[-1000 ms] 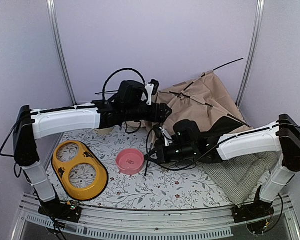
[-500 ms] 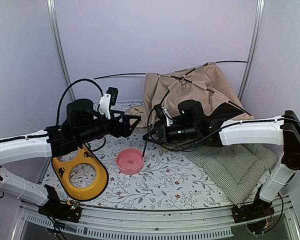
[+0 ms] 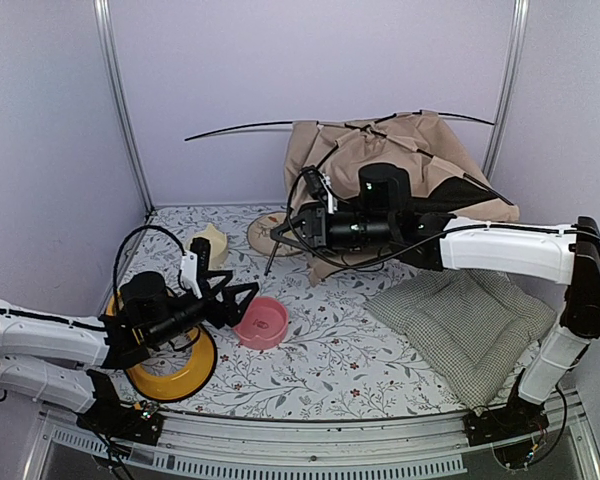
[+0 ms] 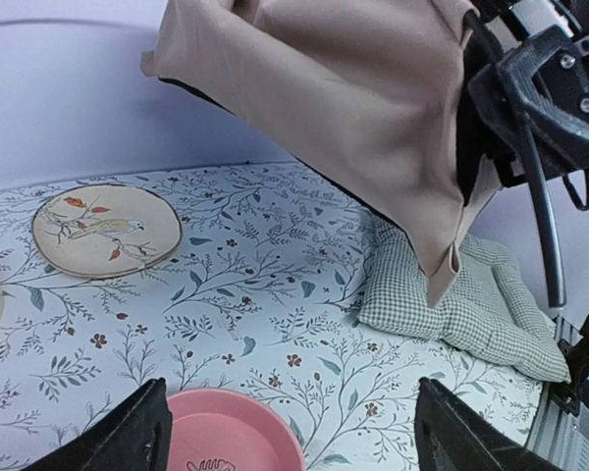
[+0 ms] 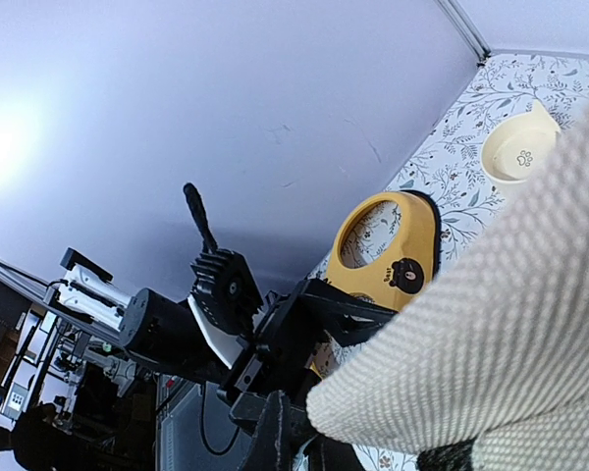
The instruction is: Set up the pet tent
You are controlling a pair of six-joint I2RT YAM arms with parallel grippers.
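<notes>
Half done at best: pet tent sags, one pole sticking free; right gripper clamps its edge, left gripper spread, empty.

You have matt, woven beige cloth on the pet tent, with thin, smooth black poles. The cushion is quilted checked fabric, soft and dull. The pink bowl and yellow feeder look like smooth plastic, the feeder glossier. The floral table cover looks matt.
</notes>
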